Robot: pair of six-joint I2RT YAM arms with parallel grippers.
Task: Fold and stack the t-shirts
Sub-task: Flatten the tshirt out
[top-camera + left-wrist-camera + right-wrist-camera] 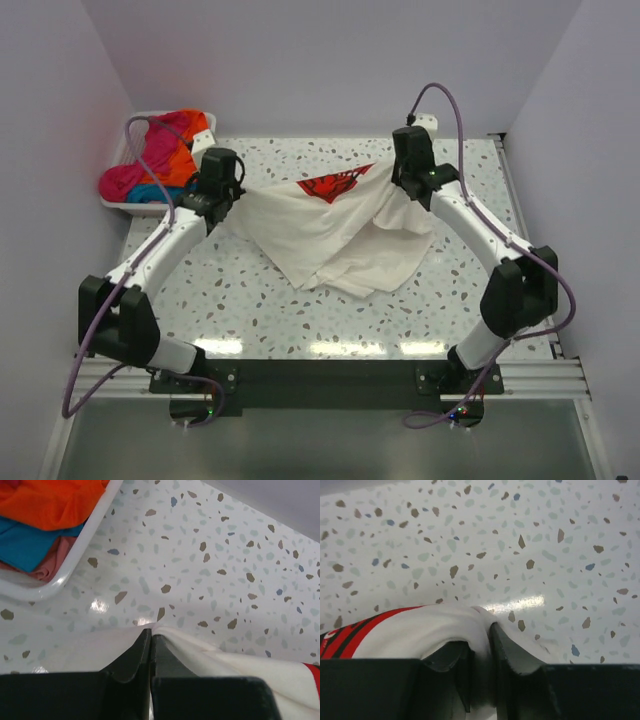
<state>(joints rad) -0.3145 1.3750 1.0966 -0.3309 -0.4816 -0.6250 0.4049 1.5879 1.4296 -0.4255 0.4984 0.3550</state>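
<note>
The speckled terrazzo table (250,300) carries the cream-white cotton t-shirt (320,235) at its middle; the shirt's long axis runs left to right, its far edge pulled between the arms, its loose cloth trailing toward the near side, and the red logo (335,184) sits by the far edge; the white plastic basket (128,208) at the far left holds the pink, orange and blue t-shirts (165,160); the left gripper (151,632) pinches the shirt's left end; the right gripper (480,625) clamps its right end.
</note>
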